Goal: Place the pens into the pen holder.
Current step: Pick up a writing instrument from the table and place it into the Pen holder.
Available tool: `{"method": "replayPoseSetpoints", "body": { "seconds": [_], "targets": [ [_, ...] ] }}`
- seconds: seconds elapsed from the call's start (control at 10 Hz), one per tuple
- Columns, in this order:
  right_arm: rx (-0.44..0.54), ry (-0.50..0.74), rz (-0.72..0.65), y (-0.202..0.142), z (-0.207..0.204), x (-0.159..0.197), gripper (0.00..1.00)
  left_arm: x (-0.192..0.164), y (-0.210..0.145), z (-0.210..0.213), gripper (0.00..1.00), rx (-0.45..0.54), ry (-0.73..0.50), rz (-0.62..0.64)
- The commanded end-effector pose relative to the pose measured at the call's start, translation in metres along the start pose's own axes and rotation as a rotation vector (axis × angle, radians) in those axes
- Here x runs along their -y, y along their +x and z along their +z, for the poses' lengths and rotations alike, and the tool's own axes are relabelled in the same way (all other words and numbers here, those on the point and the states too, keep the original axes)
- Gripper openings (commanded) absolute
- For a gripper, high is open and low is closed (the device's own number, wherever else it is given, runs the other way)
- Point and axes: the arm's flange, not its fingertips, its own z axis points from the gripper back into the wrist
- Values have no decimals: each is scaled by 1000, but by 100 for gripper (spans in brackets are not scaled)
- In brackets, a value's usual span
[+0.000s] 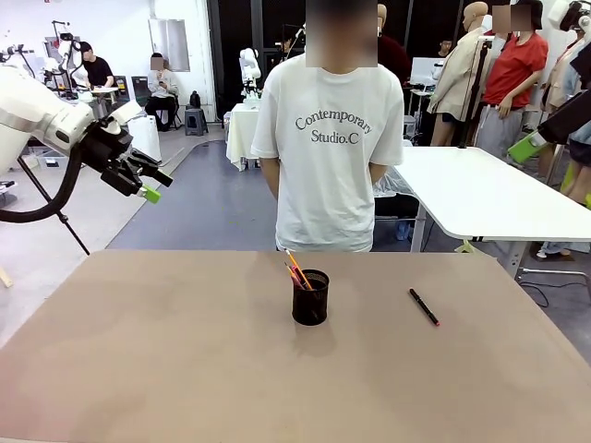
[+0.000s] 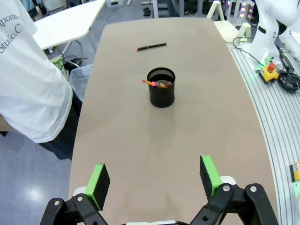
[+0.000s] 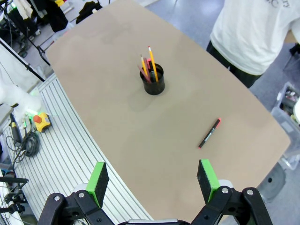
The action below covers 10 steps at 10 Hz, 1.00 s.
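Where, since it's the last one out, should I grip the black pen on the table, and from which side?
Mid-shaft on the black pen, straight down from above, jaws across its length. It lies flat on the table, apart from the pen holder, so only its thin sides offer a hold. The open right gripper, on its side, probably suits.

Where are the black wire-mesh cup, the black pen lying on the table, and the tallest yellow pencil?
black wire-mesh cup [image 1: 310, 305]: front view, side wall.
loose black pen [image 1: 424, 306]: front view, middle of barrel.
tallest yellow pencil [image 3: 152, 61]: right wrist view, shaft above the cup.
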Motion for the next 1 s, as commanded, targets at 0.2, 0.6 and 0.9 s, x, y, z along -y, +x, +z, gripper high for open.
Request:
{"method": "replayPoseSetpoints", "body": {
  "seconds": [0.2, 0.6, 0.9],
  "targets": [
    [13, 11, -3, 2, 1, -1, 100, 0, 1, 1, 100, 2, 6, -1],
    [13, 11, -3, 2, 1, -1, 100, 0, 1, 1, 100, 2, 6, -1],
    [0, 0, 0, 0, 0, 0, 100, 0, 1, 1, 100, 2, 6, -1]
  ]
}}
